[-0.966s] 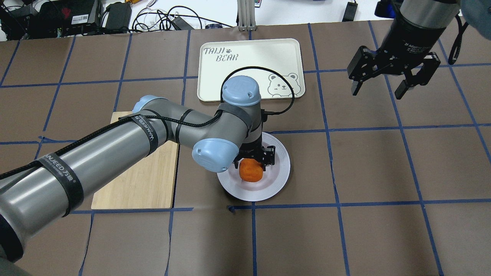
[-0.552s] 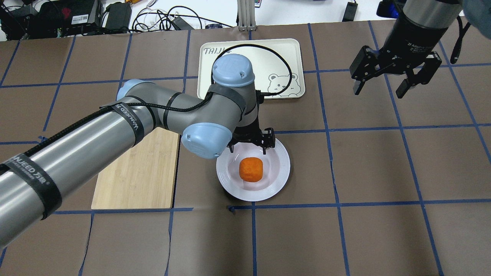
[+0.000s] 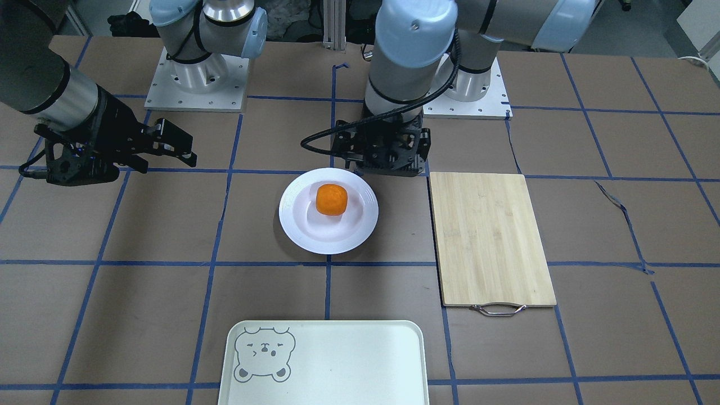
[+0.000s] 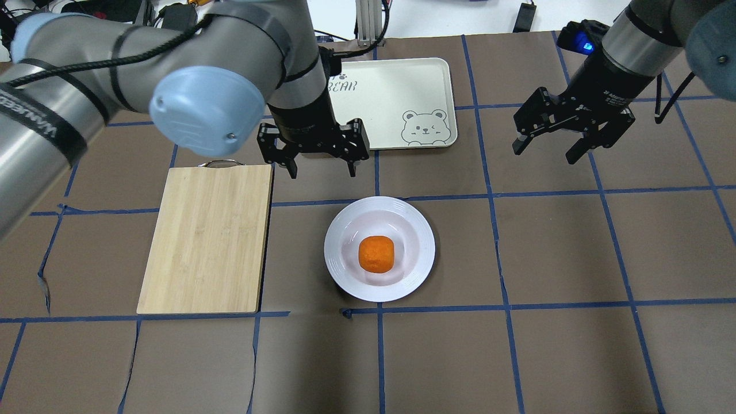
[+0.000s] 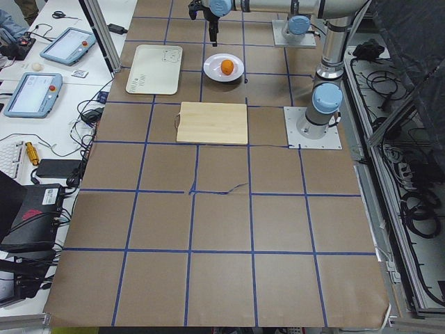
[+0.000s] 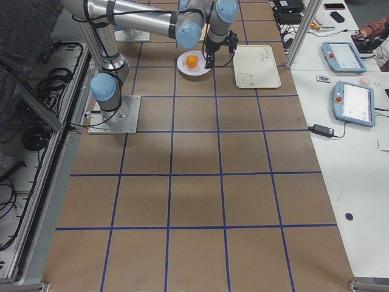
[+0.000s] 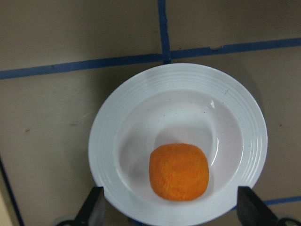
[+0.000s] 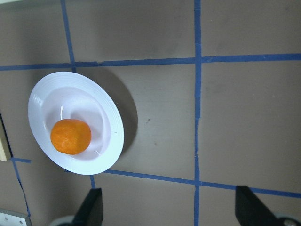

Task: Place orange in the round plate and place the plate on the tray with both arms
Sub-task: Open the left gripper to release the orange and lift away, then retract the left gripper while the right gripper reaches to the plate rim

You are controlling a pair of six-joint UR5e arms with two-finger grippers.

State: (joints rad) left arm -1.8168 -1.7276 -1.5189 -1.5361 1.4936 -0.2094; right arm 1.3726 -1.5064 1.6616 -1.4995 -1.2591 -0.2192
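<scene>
The orange (image 4: 376, 254) (image 3: 331, 199) (image 7: 178, 172) rests in the middle of the round plate (image 4: 422, 253) (image 3: 292, 216) (image 7: 101, 150), which sits on the brown table. My left gripper (image 4: 322, 171) hangs open and empty above the table, between the plate and the tray (image 4: 397, 86) (image 3: 349, 365), touching neither. My right gripper (image 4: 544, 155) (image 3: 166, 160) is open and empty too, raised well off to the plate's right. The right wrist view shows the orange (image 8: 70, 136) and the plate (image 8: 113, 127) at its left.
A bamboo cutting board (image 4: 207, 238) (image 3: 489, 236) with a metal handle lies left of the plate. Cables and equipment lie beyond the table's far edge, behind the tray.
My left gripper has let go of the orange, risen and drawn back from the plate toward the tray. The orange stays in the plate. My right gripper has shifted slightly.
</scene>
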